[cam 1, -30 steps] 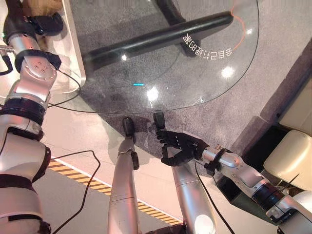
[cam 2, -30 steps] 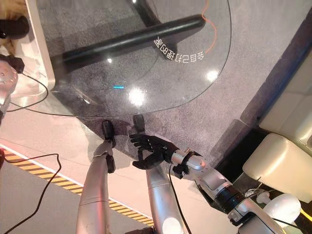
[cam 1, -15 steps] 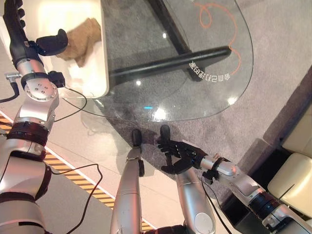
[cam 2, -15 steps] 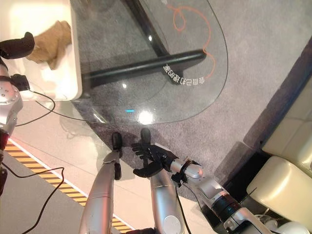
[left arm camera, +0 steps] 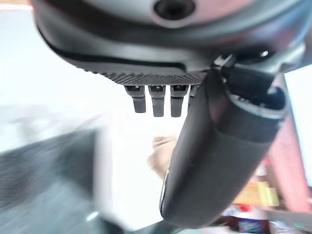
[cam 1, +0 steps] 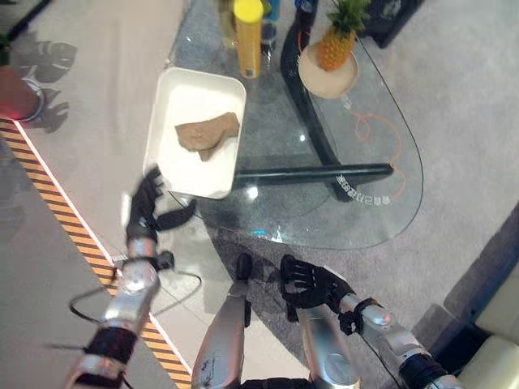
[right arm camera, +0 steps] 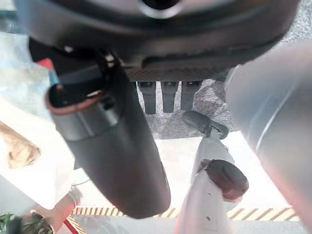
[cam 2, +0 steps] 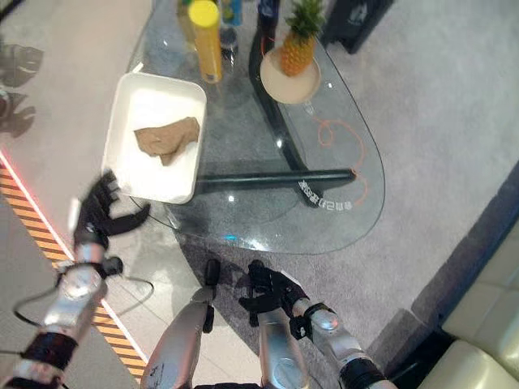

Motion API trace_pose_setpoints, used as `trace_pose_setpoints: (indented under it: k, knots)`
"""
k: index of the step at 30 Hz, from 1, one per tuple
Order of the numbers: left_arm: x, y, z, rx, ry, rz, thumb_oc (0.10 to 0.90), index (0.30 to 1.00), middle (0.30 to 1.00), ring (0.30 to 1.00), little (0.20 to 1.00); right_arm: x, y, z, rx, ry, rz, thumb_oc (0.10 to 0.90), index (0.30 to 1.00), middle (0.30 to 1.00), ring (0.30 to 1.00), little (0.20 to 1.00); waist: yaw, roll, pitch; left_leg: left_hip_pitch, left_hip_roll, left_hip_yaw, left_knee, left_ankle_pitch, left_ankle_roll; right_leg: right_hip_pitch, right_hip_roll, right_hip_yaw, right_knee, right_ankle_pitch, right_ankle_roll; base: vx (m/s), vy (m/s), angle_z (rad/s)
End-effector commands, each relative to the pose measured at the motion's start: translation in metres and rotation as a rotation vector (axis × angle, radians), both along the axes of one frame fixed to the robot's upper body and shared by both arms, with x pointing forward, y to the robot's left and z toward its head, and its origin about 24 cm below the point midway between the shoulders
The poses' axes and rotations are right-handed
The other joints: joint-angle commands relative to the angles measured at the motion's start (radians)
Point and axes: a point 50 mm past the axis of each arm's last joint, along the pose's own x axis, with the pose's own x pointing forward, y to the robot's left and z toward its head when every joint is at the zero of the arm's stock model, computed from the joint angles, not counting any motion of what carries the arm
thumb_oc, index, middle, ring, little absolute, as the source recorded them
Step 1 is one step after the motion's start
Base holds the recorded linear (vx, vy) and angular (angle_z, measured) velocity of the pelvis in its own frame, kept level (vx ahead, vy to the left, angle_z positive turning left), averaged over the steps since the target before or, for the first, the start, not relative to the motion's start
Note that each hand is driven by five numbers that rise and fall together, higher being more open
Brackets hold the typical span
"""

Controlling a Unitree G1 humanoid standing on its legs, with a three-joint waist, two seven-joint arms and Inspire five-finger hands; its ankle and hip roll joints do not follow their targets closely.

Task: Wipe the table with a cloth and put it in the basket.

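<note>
A crumpled brown cloth (cam 1: 207, 134) lies inside the white basket (cam 1: 190, 172), which stands on the left end of the glass table (cam 1: 357, 203). My left hand (cam 1: 150, 207) hovers off the table's near-left edge, just short of the basket's near end. It is open, with fingers spread and nothing in it. In the left wrist view the cloth (left arm camera: 158, 153) shows as a tan patch past the thumb (left arm camera: 219, 161). My right hand (cam 1: 308, 284) hangs low in front of the table's near edge, open and holding nothing. The right wrist view catches the cloth (right arm camera: 17, 146) in the basket.
At the table's far end stand a yellow bottle (cam 1: 248, 32), other bottles, and a pineapple on a plate (cam 1: 334, 44). A dark leg beam (cam 1: 316, 173) runs under the glass. Striped floor tape (cam 1: 57, 211) runs along the left. A cream seat (cam 1: 495, 365) sits at the lower right.
The whole view has pulled back and shifted, so the camera moved. My left hand has come away from inside the basket and risen toward the table's near-left edge. The right hand stays low.
</note>
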Motion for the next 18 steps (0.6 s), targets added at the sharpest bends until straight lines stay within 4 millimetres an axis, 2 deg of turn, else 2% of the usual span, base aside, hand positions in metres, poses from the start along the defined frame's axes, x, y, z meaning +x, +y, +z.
trace_pose_setpoints:
  k: [1, 2, 3, 4, 5, 8, 13, 18]
  knots:
    - [-0.019, -0.009, -0.03, -0.12, 0.079, -0.079, 0.8, 0.9, 0.9, 0.9, 0.9, -0.034, -0.007, -0.021, -0.018, 0.08, -0.012, 0.8, 0.9, 0.9, 0.9, 0.9, -0.001, 0.016, -0.226, 0.014, -0.046, 0.005, 0.028, -0.047, 0.047, 0.07, -0.006, -0.015, -0.088, 0.034, 0.011, 0.14, -0.107, 0.16]
    - [-0.039, -0.016, -0.061, -0.214, 0.2, -0.111, 0.8, 0.9, 0.9, 0.9, 0.9, -0.043, -0.011, -0.032, -0.027, 0.138, -0.038, 0.8, 0.9, 0.9, 0.9, 0.9, 0.008, 0.016, -0.26, 0.05, -0.043, -0.003, 0.01, -0.048, 0.044, 0.119, -0.008, -0.027, -0.117, 0.035, 0.012, 0.11, -0.08, 0.2]
    - [-0.043, -0.017, -0.066, -0.233, 0.225, -0.117, 0.8, 0.9, 0.9, 0.9, 0.9, -0.044, -0.012, -0.033, -0.028, 0.147, -0.044, 0.8, 0.9, 0.9, 0.9, 0.9, 0.01, 0.016, -0.263, 0.056, -0.043, -0.004, 0.007, -0.048, 0.043, 0.126, -0.009, -0.029, -0.121, 0.035, 0.012, 0.11, -0.077, 0.18]
    - [-0.053, -0.02, -0.079, -0.269, 0.291, -0.131, 0.8, 0.9, 0.9, 0.9, 0.9, -0.048, -0.014, -0.038, -0.033, 0.174, -0.058, 0.8, 0.9, 0.9, 0.9, 0.9, 0.014, 0.016, -0.279, 0.07, -0.042, -0.007, 0.002, -0.05, 0.042, 0.143, -0.008, -0.033, -0.129, 0.035, 0.012, 0.1, -0.074, 0.11]
    - [-0.075, -0.031, -0.105, -0.342, 0.418, -0.165, 0.8, 0.9, 0.9, 0.9, 0.9, -0.057, -0.017, -0.048, -0.063, 0.227, -0.078, 0.8, 0.9, 0.9, 0.9, 0.9, 0.021, 0.014, -0.31, 0.092, -0.039, -0.01, -0.002, -0.051, 0.039, 0.172, -0.01, -0.04, -0.142, 0.037, 0.012, 0.12, -0.096, 0.15]
    - [-0.109, -0.049, -0.14, -0.411, 0.612, -0.203, 0.8, 0.9, 0.9, 0.9, 0.9, -0.074, -0.02, -0.066, -0.108, 0.328, -0.088, 0.8, 0.9, 0.9, 0.9, 0.9, 0.026, 0.012, -0.362, 0.136, -0.031, -0.016, -0.017, -0.055, 0.035, 0.22, -0.009, -0.052, -0.162, 0.036, 0.012, 0.11, -0.081, 0.16]
    - [-0.139, -0.065, -0.169, -0.458, 0.81, -0.202, 0.8, 0.9, 0.9, 0.9, 0.9, -0.093, -0.014, -0.085, -0.054, 0.482, -0.122, 0.8, 0.9, 0.9, 0.9, 0.9, 0.02, 0.01, -0.42, 0.205, -0.012, -0.013, -0.062, -0.058, 0.029, 0.28, -0.009, -0.054, -0.203, 0.039, 0.015, 0.07, -0.059, -0.01]
    - [-0.154, -0.069, -0.18, -0.492, 0.897, -0.204, 0.8, 0.9, 0.9, 0.9, 0.9, -0.105, -0.011, -0.094, -0.064, 0.549, -0.123, 0.8, 0.9, 0.9, 0.9, 0.9, 0.007, 0.013, -0.456, 0.239, 0.003, 0.004, -0.085, -0.064, 0.024, 0.306, -0.008, -0.043, -0.225, 0.038, 0.017, 0.02, -0.032, -0.1]
